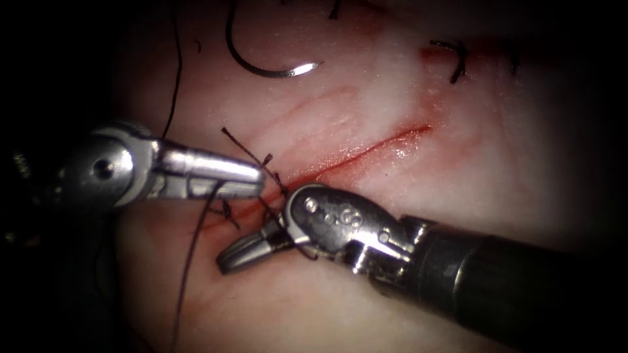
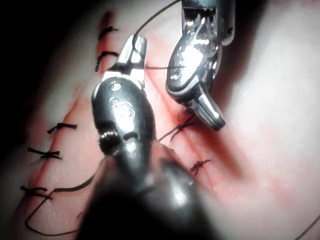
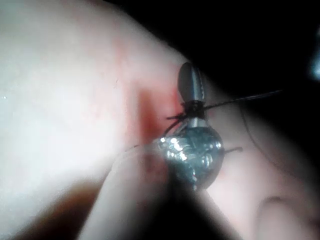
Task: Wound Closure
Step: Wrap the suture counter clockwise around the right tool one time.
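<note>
Jaws of both tools on thread [image 1: 196,235]

My left claw [image 1: 258,180]: level, pointing right, jaws closed on thread. My right claw [image 1: 226,260]: wrist bent, tips pointing lower-left, jaws closed, thread wrapped around them.

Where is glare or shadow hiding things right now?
Endoscope view: glare whitens the left tool, shut on the thread; the edges fall dark, yet the needle shows free on the tissue, upper left of the cut. Right wrist view: shadow covers the shaft behind the right tool, shut, thread wound round it.
</note>
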